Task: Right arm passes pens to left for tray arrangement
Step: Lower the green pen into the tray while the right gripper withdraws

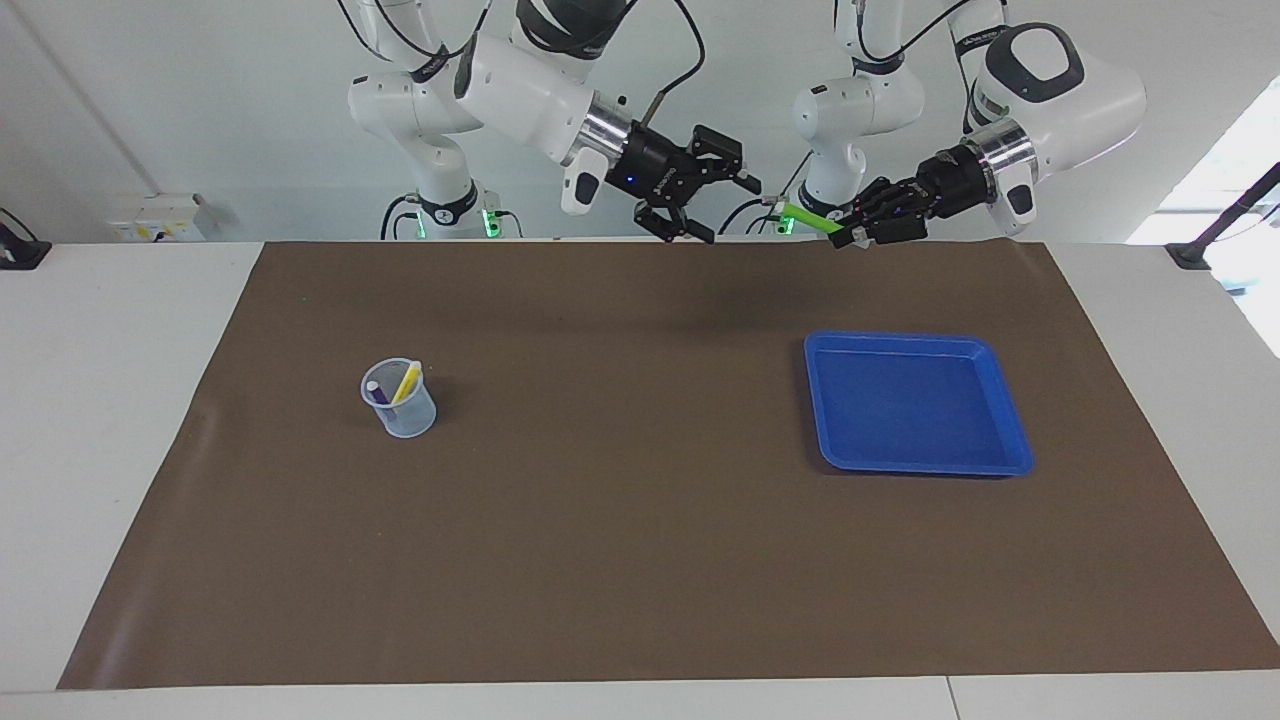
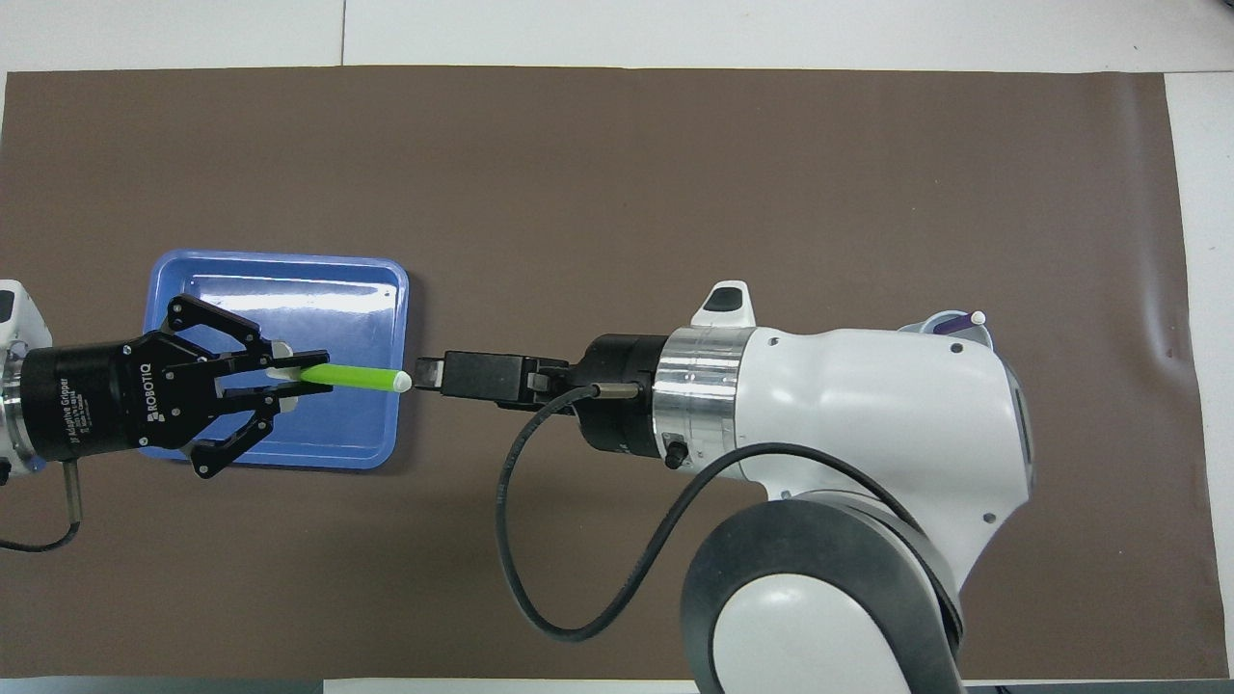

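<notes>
Your left gripper [image 2: 289, 378] is pinched tight on the green pen [image 2: 352, 377], up in the air over the blue tray [image 1: 915, 455]. The pen sticks out flat toward your right gripper [image 1: 715, 205], with its pale tip free.

Your right gripper is wide open and holds nothing. It hangs over the brown mat [image 1: 640, 560], just beside the pen's tip but not touching it.

The tray sits on the mat toward the left arm's end of the table. The yellow pen [image 1: 406, 381] and the purple pen [image 1: 378, 392] stand in a small clear cup [image 1: 400, 405] toward the right arm's end.
</notes>
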Robot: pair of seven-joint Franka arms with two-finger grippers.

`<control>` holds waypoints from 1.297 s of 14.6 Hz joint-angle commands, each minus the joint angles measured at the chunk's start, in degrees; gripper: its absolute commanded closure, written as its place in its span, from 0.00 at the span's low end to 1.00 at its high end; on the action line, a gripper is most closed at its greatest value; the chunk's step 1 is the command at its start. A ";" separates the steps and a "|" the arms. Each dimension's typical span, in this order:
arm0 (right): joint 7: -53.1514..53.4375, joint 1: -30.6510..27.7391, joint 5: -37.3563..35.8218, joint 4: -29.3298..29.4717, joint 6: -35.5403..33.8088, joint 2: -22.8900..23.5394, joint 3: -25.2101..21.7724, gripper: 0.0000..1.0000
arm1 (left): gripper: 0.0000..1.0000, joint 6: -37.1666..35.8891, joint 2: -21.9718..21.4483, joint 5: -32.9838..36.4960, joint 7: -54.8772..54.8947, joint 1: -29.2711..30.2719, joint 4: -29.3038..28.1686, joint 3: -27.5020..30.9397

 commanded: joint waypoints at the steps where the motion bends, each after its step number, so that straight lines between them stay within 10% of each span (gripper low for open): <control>1: 1.38 -0.57 -6.14 -3.37 -2.11 -3.03 -3.51 0.00 | 1.00 0.70 1.79 7.97 5.10 -0.28 1.41 -0.33; 19: 1.47 -0.57 -60.81 -2.24 -17.33 -1.98 -26.89 0.00 | 1.00 -13.01 48.91 62.05 34.65 -7.13 41.93 -2.78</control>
